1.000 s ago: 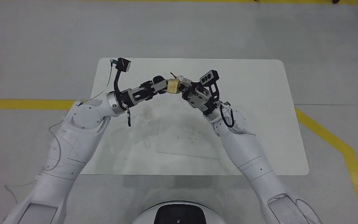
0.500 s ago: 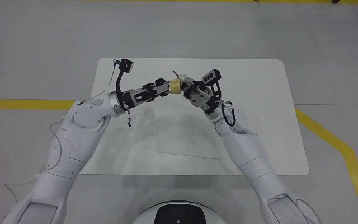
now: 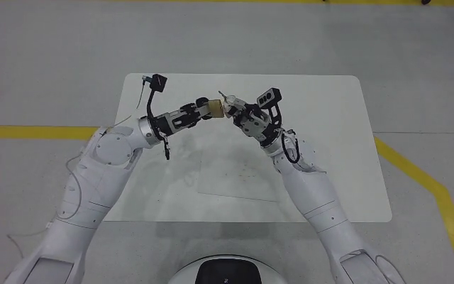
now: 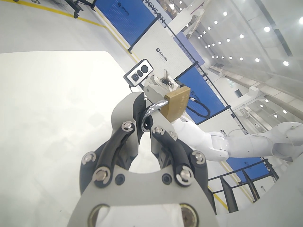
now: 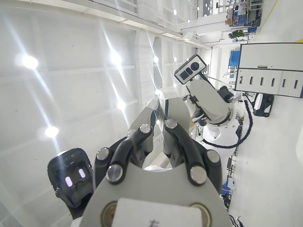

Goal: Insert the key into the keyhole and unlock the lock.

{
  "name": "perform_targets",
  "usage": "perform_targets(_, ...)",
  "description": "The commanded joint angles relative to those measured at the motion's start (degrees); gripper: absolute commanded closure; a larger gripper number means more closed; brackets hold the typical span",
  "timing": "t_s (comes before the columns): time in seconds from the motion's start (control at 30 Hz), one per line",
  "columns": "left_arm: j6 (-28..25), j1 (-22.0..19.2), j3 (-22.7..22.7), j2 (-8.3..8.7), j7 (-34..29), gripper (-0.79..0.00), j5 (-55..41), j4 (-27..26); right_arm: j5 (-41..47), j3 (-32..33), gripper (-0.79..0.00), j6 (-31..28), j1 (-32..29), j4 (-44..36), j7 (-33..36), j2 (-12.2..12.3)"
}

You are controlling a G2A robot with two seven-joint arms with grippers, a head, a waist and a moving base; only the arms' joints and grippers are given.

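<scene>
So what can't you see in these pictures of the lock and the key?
- Keyhole: in the left wrist view the lock turns that side away; in the top view it is too small.
- Key: a dark bit pokes past the right fingers; the lock hides its tip, so I can't tell whether it's in.
- Right wrist view: lamp glare and the right fingers hide lock and key.

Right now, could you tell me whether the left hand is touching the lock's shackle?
Touching. The left wrist view shows the left hand clamped shut on the silver shackle.
</scene>
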Motion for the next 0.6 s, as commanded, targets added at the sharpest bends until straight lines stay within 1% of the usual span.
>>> perform_targets(0.0, -0.4, -0.3, -1.0, 0.21, -4.3, 0.0, -7.5, 0.8, 0.9, 1.7, 0.0, -0.8, -0.5, -0.6, 0.8, 0.2)
perform_targets(0.07, 0.4, -0.9, -1.7, 0.48, -9.9, 0.0, -13.6, 1.8, 1.3, 3.3, 0.0, -1.4, -1.2, -1.4, 2.0, 0.6)
perform_targets(0.13, 3.4, -2.4, -3.0, 0.9, -19.2, 0.0, -22.9, 4.0, 1.4, 5.9, 0.0, -2.4, -2.4, -2.6, 4.2, 1.1)
perform_targets(0.23, 8.1, -4.8, -4.1, 1.22, -29.0, 0.0, -31.0, 7.9, -1.8, 9.3, 0.0, -4.3, -4.6, -4.9, 6.9, 2.1)
perform_targets(0.3, 10.4, -6.3, -4.1, 1.26, -33.2, 0.0, -33.6, 10.0, -3.7, 10.9, 0.0, -5.0, -6.2, -6.5, 8.0, 2.6)
perform_targets(0.4, 15.2, -9.0, -2.7, 1.04, -39.6, 0.0, -36.3, 13.4, -11.0, 13.7, 0.0, -6.5, -8.9, -9.9, 9.0, 3.6)
perform_targets(0.47, 18.4, -10.6, -1.3, 0.7, -41.9, 0.0, -37.7, 16.0, -17.3, 15.1, 0.0, -6.5, -10.8, -12.5, 8.8, 4.3)
perform_targets(0.57, 23.3, -12.7, 1.6, -0.05, -45.5, 0.0, -39.2, 18.4, -22.6, 16.8, 0.0, -7.2, -13.8, -16.6, 7.1, 4.9)
